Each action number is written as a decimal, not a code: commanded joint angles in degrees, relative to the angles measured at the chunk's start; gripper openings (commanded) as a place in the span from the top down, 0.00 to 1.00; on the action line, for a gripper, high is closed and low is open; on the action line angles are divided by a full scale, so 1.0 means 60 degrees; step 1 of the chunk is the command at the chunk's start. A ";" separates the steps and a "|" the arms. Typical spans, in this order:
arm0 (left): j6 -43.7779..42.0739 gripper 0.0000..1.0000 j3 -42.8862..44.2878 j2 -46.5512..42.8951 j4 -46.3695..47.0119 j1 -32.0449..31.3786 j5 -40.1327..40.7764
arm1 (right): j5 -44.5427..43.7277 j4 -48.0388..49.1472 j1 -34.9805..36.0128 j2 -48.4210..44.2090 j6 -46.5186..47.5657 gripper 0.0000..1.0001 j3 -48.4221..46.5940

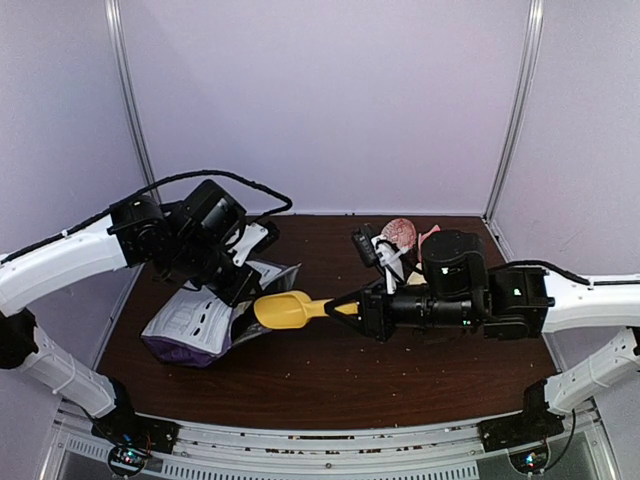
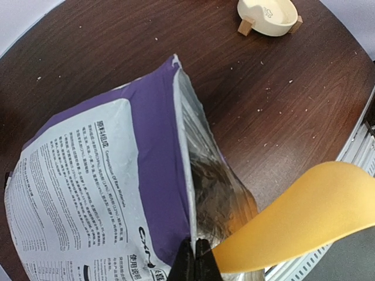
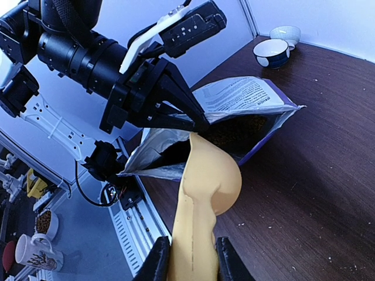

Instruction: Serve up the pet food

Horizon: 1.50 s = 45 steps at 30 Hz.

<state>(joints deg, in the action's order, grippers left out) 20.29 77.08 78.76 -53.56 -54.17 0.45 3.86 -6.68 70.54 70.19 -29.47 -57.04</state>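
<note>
The purple and white pet food bag (image 1: 190,322) lies on the left of the table with its mouth facing right. My left gripper (image 2: 196,257) is shut on the bag's upper lip and holds the mouth open; it also shows in the top view (image 1: 240,288). My right gripper (image 3: 193,257) is shut on the handle of the yellow scoop (image 3: 210,178). The scoop's bowl (image 1: 284,310) sits at the bag's mouth. Dark-brown pet food (image 3: 237,132) shows inside the bag, beyond the scoop. The scoop (image 2: 304,216) looks empty.
A cream bowl on wooden feet (image 2: 266,14) stands past the bag. A blue-and-white bowl (image 3: 272,52) and a white bowl (image 3: 286,33) sit at the table's far corner. A pinkish object (image 1: 400,232) lies behind the right arm. Crumbs dot the dark table (image 1: 330,375).
</note>
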 commanded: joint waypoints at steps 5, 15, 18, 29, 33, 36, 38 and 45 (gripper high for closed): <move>-0.0073 1.00 -0.0338 -0.0819 0.0983 -0.0083 0.0210 | -0.0959 -0.0450 0.0263 0.1513 0.0961 0.91 -0.1159; -0.0487 1.00 -0.2102 -0.2847 0.2417 -0.0083 0.0573 | -0.1437 -0.2292 0.1430 0.3495 0.1230 0.93 -0.1150; -0.0571 1.00 -0.2502 -0.3074 0.2548 -0.0082 -0.0082 | -0.1673 -0.2219 0.1485 0.3533 0.0993 0.93 -0.1060; 0.0195 1.00 -0.3453 -0.3280 0.2508 -0.0369 -0.0736 | -0.5710 -0.1414 0.1278 0.5140 -0.0323 0.92 -0.3124; 0.0715 1.00 -0.3689 -0.3325 0.2457 -0.0483 -0.0273 | -0.6716 -0.0985 0.1249 0.5800 -0.0783 0.92 -0.3269; 0.0932 1.00 -0.3792 -0.3257 0.2739 -0.0592 -0.0157 | -0.7349 -0.0498 0.1225 0.6318 -0.0684 0.91 -0.3407; 0.1002 1.00 -0.3749 -0.3144 0.2904 -0.0595 -0.0180 | -0.7779 -0.0349 0.1197 0.6778 -0.0533 0.91 -0.3729; 0.1094 1.00 -0.3616 -0.2817 0.3261 -0.0624 -0.0592 | -0.7625 0.0476 0.0739 0.8009 -0.0663 0.93 -0.4542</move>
<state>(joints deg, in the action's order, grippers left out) 25.71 54.85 61.60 -36.01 -57.39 -0.69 -33.26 -4.78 79.11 115.50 -32.14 -82.48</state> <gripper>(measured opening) 0.013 0.239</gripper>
